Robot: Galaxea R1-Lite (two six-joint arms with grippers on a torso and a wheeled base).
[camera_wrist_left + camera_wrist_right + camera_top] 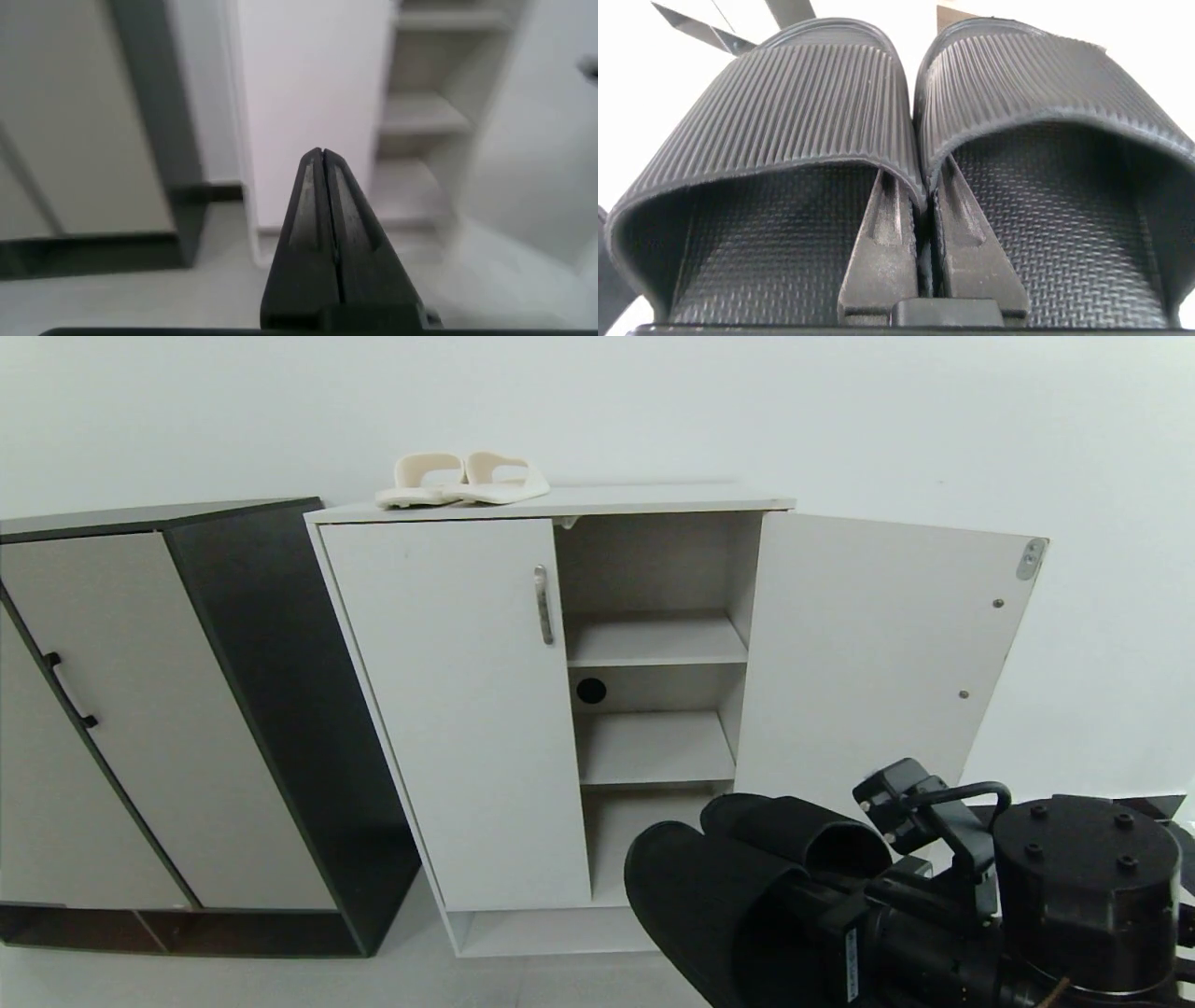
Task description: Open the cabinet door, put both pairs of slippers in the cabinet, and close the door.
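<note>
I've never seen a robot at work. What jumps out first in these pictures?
Two black slippers, pinched together by the right end effector, loom low on the right, in front of the white cabinet. Its right door stands wide open, showing the shelves. Cream slippers lie on the cabinet's top, toward its left.

Dark-sided cabinet (271,709) with grey door and black handle (67,691) — against a plain white wall (840,411)

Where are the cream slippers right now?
In the head view, the cream slippers sit side by side on top of the white cabinet, toward its left end above the closed door. The right gripper holds the black slippers lower down.
</note>
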